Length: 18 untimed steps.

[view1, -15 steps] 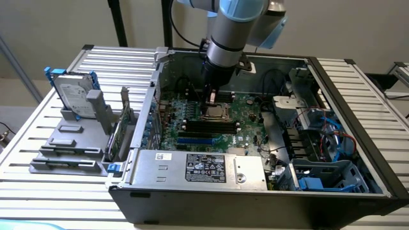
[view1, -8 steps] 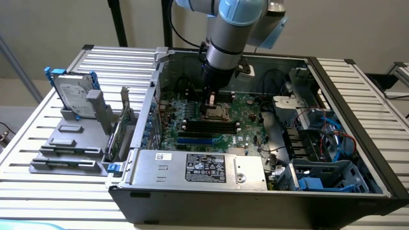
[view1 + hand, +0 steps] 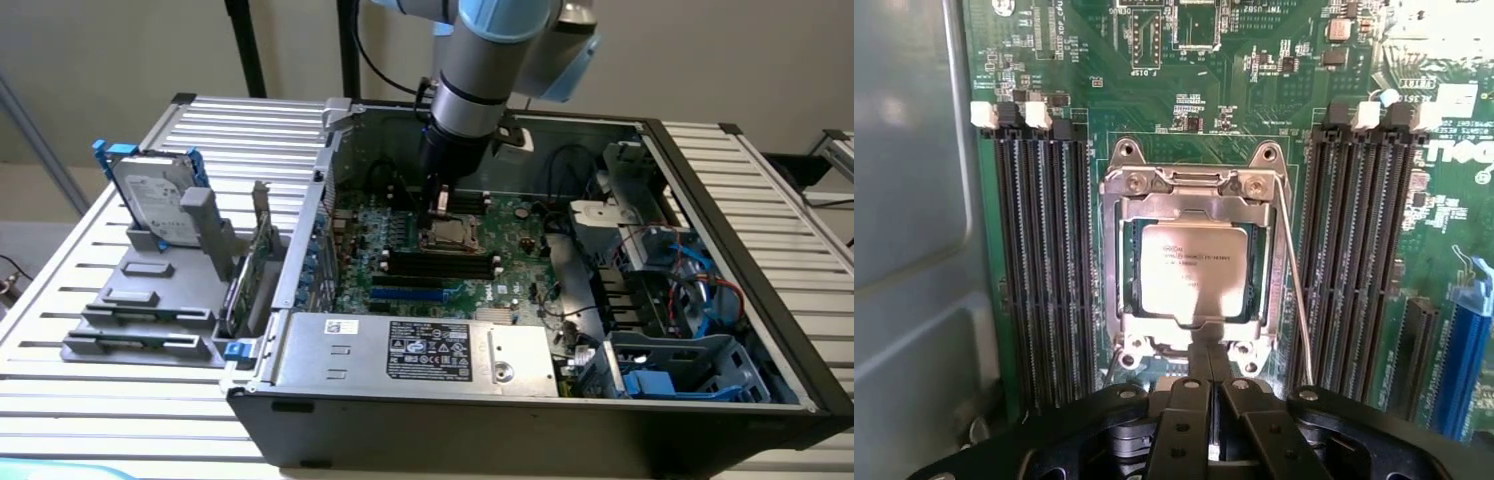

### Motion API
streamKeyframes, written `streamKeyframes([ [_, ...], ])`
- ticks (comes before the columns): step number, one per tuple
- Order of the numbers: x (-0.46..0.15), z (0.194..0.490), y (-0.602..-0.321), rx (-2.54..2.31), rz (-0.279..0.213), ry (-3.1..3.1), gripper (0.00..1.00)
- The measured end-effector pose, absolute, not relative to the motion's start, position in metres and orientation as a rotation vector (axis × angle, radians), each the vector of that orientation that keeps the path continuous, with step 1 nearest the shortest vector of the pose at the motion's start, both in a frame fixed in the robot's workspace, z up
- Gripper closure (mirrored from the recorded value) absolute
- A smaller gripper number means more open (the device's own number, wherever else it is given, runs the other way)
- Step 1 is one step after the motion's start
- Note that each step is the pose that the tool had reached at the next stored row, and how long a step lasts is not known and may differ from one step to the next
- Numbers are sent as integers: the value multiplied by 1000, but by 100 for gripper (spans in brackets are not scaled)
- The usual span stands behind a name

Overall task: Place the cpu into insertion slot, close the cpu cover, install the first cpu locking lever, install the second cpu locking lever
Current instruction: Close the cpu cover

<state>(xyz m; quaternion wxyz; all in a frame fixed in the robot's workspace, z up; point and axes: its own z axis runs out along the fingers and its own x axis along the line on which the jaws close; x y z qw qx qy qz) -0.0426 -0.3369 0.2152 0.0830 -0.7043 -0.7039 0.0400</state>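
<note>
On the slatted worktop (image 3: 134, 400) lies item one, an open computer case (image 3: 534, 420), into which my arm reaches from above. Item two, the green circuit board (image 3: 1184, 100), carries banks of long black memory slots (image 3: 1044, 260) on either side of the socket. Item three, the insertion slot (image 3: 449, 236), sits between those banks. Item four, the cpu cover (image 3: 1189, 205), a silver frame, lies flat over it; I judge it stiff sheet metal, best pressed at its edge tab. Item five, the cpu (image 3: 1189, 270), is seated in the slot and shows through the frame; probably light, rigid and fragile, to be held by opposite edges only. Item six, a thin wire locking lever (image 3: 1294, 290), runs beside the cover and looks unlatched; likely springy, best taken at its free end. Item seven, my pincer (image 3: 1207, 360), has its fingers pressed together, empty, at the cover's near edge.
</note>
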Motion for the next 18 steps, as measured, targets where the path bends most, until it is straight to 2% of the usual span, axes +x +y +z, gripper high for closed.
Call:
streamKeyframes([
  [18, -79, 230, -339, -2080, 82, -2086, 89],
])
